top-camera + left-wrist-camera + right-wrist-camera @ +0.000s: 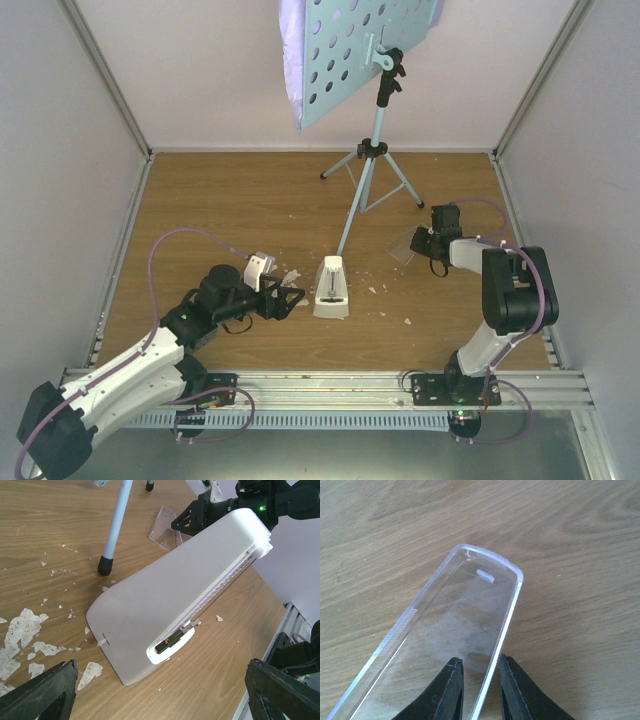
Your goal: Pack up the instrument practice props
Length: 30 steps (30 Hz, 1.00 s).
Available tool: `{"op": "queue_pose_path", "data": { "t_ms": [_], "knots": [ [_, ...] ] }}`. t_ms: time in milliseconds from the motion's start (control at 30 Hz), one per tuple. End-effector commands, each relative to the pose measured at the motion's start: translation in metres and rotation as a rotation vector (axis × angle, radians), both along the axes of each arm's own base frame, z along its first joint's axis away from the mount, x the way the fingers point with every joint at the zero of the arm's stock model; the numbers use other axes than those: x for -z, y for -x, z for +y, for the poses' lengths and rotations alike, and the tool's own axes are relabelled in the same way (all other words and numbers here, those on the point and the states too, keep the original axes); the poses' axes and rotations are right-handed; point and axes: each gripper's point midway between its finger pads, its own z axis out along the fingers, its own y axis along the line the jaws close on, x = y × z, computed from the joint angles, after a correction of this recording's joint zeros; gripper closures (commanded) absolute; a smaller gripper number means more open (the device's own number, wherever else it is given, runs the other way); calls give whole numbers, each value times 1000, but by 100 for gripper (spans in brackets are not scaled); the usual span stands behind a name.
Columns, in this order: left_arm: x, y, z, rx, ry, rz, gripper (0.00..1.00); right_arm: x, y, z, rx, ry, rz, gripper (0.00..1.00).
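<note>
The light-blue music stand (377, 125) is standing upright at the back, lilac pages (292, 60) resting on its desk. The white metronome (331, 287) is sitting upright beside its front leg.

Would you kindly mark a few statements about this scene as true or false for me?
1. The left hand is open, close to the metronome. True.
2. The stand lies folded on the table. False: it stands upright on its tripod legs.
3. The right hand has a finger on either side of the edge of a clear cover. True.
4. The pages lie beside the metronome. False: they are up on the stand's desk.
5. The table is free of crumbs. False: white crumbs lie scattered around the metronome.
</note>
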Motion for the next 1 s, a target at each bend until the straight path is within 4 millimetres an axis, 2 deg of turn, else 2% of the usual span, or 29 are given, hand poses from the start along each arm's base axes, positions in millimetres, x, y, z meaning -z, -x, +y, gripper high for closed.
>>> {"op": "queue_pose_path", "data": {
  "t_ms": [0,300,367,500,600,733,867,967],
  "knots": [
    [-23,-4,0,-18,32,-49,8,13,8,-7,14,36,50,83],
    [-33,-6,4,-43,30,-74,8,6,12,-8,20,37,37,99],
    [-33,-8,6,-56,26,-79,8,3,14,-6,14,26,33,100],
    [-47,-15,6,-79,31,-108,9,-16,17,-6,15,25,1,100],
    [-67,-27,5,-108,22,-143,11,-46,19,-10,28,38,-58,100],
    [-97,-42,-6,-140,-6,-194,15,-100,25,-10,34,48,-168,100],
    [-130,-46,-38,-164,-63,-254,19,-155,38,-2,41,45,-283,99],
    [-152,-36,-74,-164,-97,-301,22,-186,46,11,36,30,-346,100]
  ]
}}
